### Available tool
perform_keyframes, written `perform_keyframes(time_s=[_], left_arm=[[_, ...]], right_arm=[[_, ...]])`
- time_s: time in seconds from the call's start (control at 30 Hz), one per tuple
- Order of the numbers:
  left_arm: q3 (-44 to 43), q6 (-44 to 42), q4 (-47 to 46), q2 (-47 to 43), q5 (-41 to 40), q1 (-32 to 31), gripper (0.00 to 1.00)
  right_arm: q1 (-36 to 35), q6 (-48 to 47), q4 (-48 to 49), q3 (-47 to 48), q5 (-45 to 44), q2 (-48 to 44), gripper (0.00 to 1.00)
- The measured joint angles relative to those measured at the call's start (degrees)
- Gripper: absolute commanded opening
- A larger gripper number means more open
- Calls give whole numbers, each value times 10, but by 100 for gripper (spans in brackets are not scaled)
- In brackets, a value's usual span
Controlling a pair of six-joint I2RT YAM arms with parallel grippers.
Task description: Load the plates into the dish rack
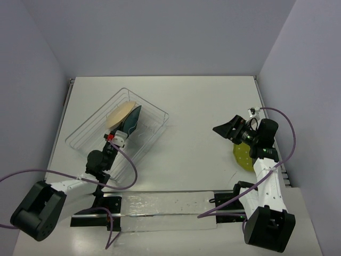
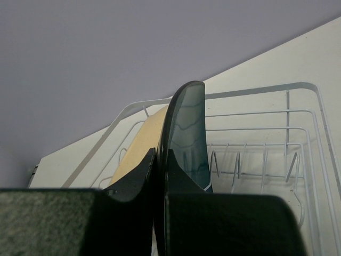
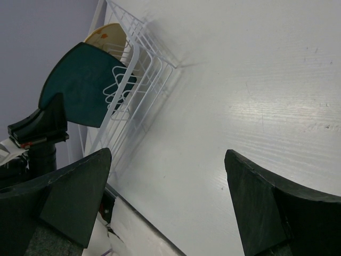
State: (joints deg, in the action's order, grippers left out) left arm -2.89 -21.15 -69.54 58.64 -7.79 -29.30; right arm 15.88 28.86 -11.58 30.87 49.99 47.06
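The pale wire dish rack (image 1: 154, 109) stands at the left of the table. The cream floral plate (image 1: 119, 113) stands on edge in it. My left gripper (image 1: 121, 134) is shut on the dark teal plate (image 1: 131, 119) and holds it upright in the rack beside the cream plate. In the left wrist view the teal plate (image 2: 189, 133) sits pinched between my fingers (image 2: 138, 173), with the cream plate (image 2: 139, 152) just behind. The yellow-green dotted plate (image 1: 242, 157) lies on the table at the right, partly under my right arm. My right gripper (image 1: 226, 129) is open and empty above the table.
The right wrist view shows the rack (image 3: 139, 58), the teal plate (image 3: 80, 82) and bare table between my open fingers. A clear strip (image 1: 165, 205) lies along the near edge between the arm bases. Walls close in the table's sides and back.
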Motion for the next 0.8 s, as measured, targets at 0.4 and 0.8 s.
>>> perform_keyframes(time_s=[0.4, 0.8], left_arm=[[-1, -7, -66, 58, 13, 0, 0], [-23, -9, -14, 38, 24, 1, 0]], right_arm=[[0, 0, 4, 0, 4, 0, 93], [0, 0, 8, 5, 13, 0, 92]])
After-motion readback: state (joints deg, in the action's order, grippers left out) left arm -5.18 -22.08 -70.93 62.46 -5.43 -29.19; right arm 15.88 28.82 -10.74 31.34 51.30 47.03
